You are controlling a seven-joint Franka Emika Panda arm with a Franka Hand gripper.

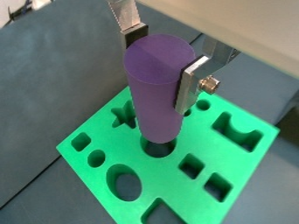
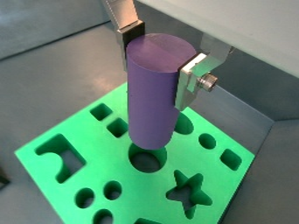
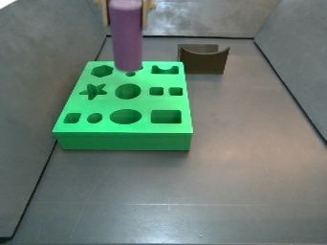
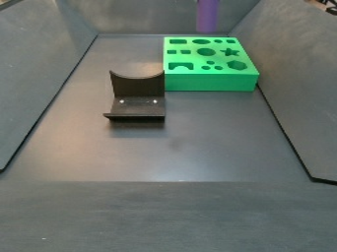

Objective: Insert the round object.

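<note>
The round object, a mauve-purple cylinder peg [image 1: 155,83], hangs upright in my gripper [image 1: 160,66], which is shut on its upper part; both wrist views show this [image 2: 159,63]. One silver finger [image 1: 191,85] presses each side of the peg [image 2: 149,96]. The peg's lower end is right over a round hole [image 2: 146,161] in the middle row of the green block [image 3: 121,129]. It has not yet entered the hole. In a side view the peg [image 3: 126,38] appears at the block's far edge. In another it [image 4: 207,14] is cut off by the frame edge.
The green block [image 4: 211,77] has several other cutouts, among them a star [image 2: 184,191] and an oval [image 1: 122,184]. The dark fixture with a curved notch [image 4: 134,96] stands on the grey floor apart from the block [image 3: 205,58]. Sloped grey walls enclose the floor.
</note>
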